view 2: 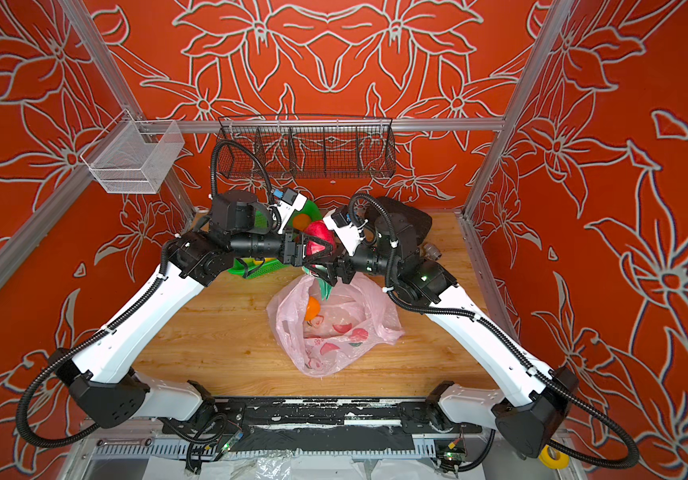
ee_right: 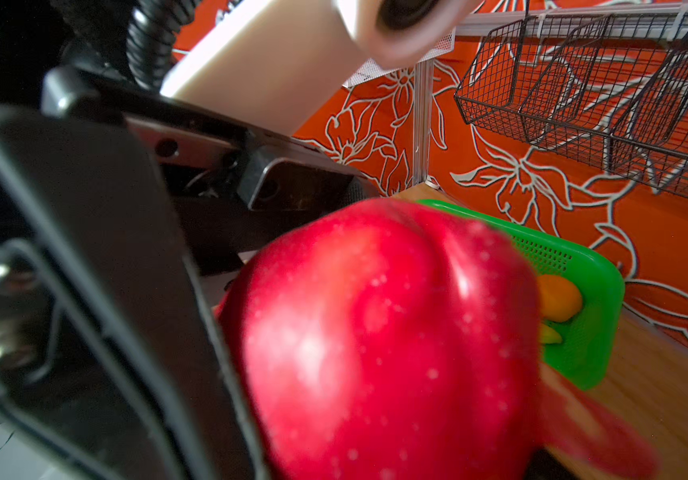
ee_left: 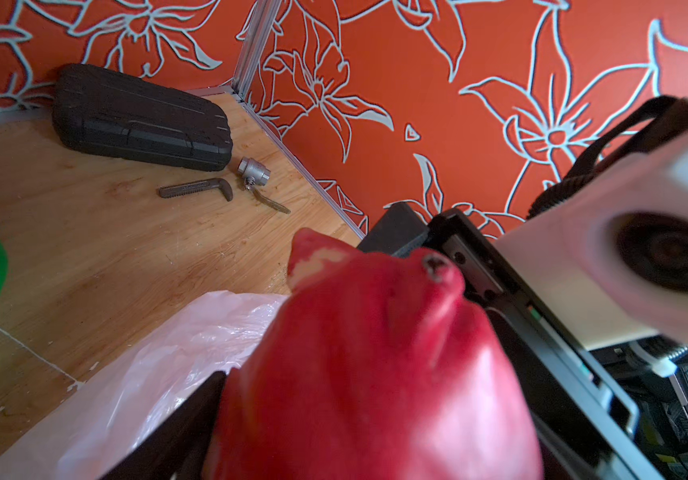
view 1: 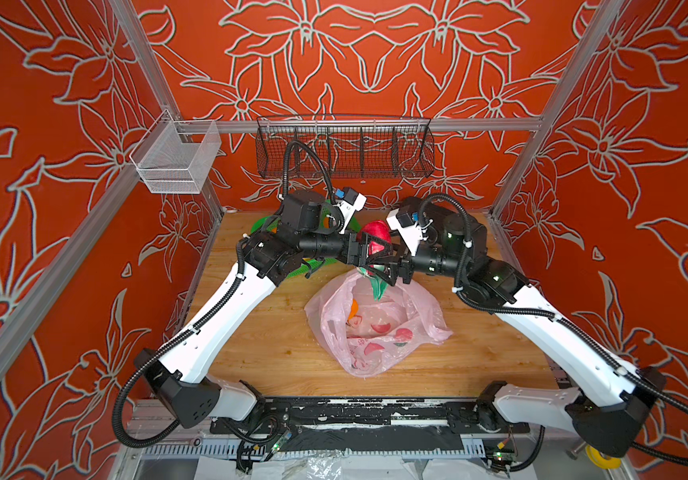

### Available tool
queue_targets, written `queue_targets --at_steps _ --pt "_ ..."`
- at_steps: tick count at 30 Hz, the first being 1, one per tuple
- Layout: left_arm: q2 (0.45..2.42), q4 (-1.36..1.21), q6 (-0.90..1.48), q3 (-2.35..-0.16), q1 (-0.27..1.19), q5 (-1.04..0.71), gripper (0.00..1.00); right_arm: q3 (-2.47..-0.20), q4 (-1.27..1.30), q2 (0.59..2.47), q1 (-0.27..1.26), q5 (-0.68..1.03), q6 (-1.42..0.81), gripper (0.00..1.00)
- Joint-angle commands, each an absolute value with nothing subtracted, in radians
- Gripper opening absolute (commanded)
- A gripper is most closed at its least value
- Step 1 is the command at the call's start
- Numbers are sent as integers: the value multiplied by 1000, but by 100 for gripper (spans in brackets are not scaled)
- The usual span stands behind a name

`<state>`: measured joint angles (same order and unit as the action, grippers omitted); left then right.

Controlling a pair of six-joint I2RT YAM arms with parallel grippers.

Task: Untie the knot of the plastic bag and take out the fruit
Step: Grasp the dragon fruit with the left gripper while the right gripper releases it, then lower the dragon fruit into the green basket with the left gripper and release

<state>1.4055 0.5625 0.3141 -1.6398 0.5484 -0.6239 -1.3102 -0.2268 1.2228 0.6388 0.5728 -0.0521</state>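
Observation:
A red dragon fruit with green leaf tips hangs in the air above the far edge of the pink plastic bag. My left gripper comes at it from the left and my right gripper from the right. Each has its jaws closed on the fruit's sides. The dragon fruit fills the left wrist view, and the dragon fruit fills the right wrist view. The bag's mouth lies open on the table; no knot shows. An orange sits inside the bag.
A green basket holding an orange fruit stands behind the left arm. At the back right lie a black tool case, a wrench and a metal valve. A black wire basket and a white mesh basket hang on the frame.

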Motion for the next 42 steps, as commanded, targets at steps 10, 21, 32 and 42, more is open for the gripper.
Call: queue_targets --at_steps 10,21,32,42 --pt "1344 613 318 -1664 536 -386 46 -1273 -73 1113 634 474 -113 97" --pt "1257 610 603 -1538 317 -185 43 -1198 -74 1042 634 168 -405 97" --pt "1345 491 974 -1441 147 -171 39 -1195 -332 1096 635 200 -601 93" --pt "1612 361 1181 -1494 76 -198 35 -1150 -317 1056 635 134 -572 96"
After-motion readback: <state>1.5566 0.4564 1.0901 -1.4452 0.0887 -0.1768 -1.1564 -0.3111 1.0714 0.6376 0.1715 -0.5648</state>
